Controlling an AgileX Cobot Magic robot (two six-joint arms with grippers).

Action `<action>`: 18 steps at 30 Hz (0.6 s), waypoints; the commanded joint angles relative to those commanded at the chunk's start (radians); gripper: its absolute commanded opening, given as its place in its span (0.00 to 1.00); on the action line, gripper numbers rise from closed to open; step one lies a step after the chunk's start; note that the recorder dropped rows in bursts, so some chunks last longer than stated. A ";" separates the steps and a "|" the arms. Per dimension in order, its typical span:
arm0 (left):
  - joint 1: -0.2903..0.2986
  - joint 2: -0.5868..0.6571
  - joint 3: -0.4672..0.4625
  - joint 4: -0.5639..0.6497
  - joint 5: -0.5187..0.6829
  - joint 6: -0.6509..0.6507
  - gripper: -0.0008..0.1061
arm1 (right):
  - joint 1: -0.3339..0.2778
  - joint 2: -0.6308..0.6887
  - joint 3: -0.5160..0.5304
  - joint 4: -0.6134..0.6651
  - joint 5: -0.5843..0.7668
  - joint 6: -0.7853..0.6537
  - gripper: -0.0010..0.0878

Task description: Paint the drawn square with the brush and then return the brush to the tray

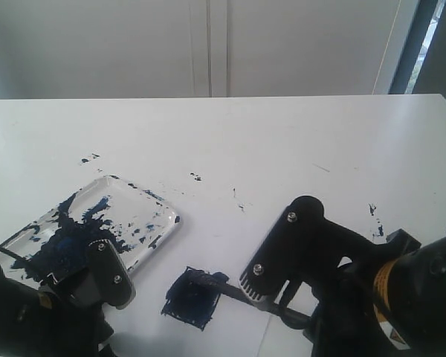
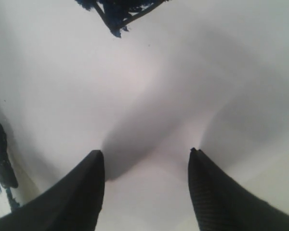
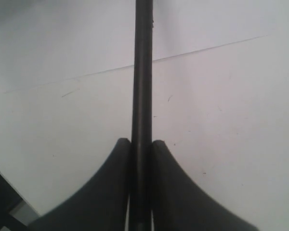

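My right gripper (image 3: pixel 142 142) clamps the brush (image 3: pixel 142 72), tip on the square (image 1: pixel 191 297) near the table's (image 1: pixel 282 141) front edge. The square looks mostly blue, and returning the brush to the tray (image 1: pixel 169 221) is not yet done. My left gripper (image 2: pixel 147 155) hangs open, empty.

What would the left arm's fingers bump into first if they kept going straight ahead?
Most likely the bare white surface just ahead of the open fingers. The square lies farther along that line, though depth is hard to judge here.
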 joint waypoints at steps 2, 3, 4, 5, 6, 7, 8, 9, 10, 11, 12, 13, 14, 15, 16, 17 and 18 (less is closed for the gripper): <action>0.000 0.000 0.000 0.000 0.000 0.000 0.55 | 0.000 0.000 0.000 0.000 0.000 0.000 0.01; 0.000 0.000 0.000 0.000 0.000 0.000 0.55 | 0.000 0.004 0.000 0.000 0.000 0.000 0.01; 0.000 0.000 0.000 0.000 0.000 0.000 0.55 | 0.000 0.006 0.000 0.000 0.002 0.000 0.01; 0.000 0.000 0.000 0.000 0.000 0.000 0.55 | 0.000 0.013 0.000 0.000 0.006 0.000 0.01; 0.000 0.000 0.000 0.000 0.000 0.000 0.55 | 0.000 0.023 0.000 0.000 0.008 0.000 0.01; 0.000 0.000 0.000 0.000 0.000 0.000 0.55 | 0.000 0.034 0.000 0.000 0.010 0.000 0.01; 0.000 0.000 0.000 0.000 0.000 0.000 0.55 | 0.000 0.044 0.000 0.000 0.010 0.000 0.01; 0.000 0.000 0.000 0.000 0.000 0.000 0.55 | 0.000 0.054 0.000 0.000 0.010 0.000 0.01; 0.000 0.000 0.000 0.000 0.000 0.000 0.55 | 0.000 0.062 0.000 0.000 0.010 0.000 0.01; 0.000 0.000 0.000 0.000 0.000 0.000 0.55 | 0.000 0.065 0.000 -0.002 0.010 0.000 0.01; 0.000 0.000 0.000 0.000 0.000 0.000 0.55 | 0.000 0.067 0.000 -0.002 0.010 0.000 0.01; 0.000 0.000 0.000 0.000 0.000 0.000 0.55 | 0.000 0.067 0.000 -0.002 0.010 0.000 0.01; 0.000 0.000 0.000 0.000 0.000 0.000 0.55 | 0.000 0.063 0.000 -0.002 0.014 0.000 0.01; 0.000 0.000 0.000 0.000 0.000 0.000 0.55 | 0.000 0.057 0.000 -0.007 0.017 0.000 0.01; 0.000 0.000 0.000 0.000 0.000 0.000 0.55 | 0.000 0.051 0.000 -0.009 0.022 0.000 0.01; 0.000 0.000 0.000 0.000 0.000 0.000 0.55 | 0.000 0.039 0.000 -0.012 0.024 0.000 0.01; 0.000 0.000 0.000 0.000 0.000 0.000 0.55 | 0.000 0.027 -0.002 -0.020 0.026 0.005 0.01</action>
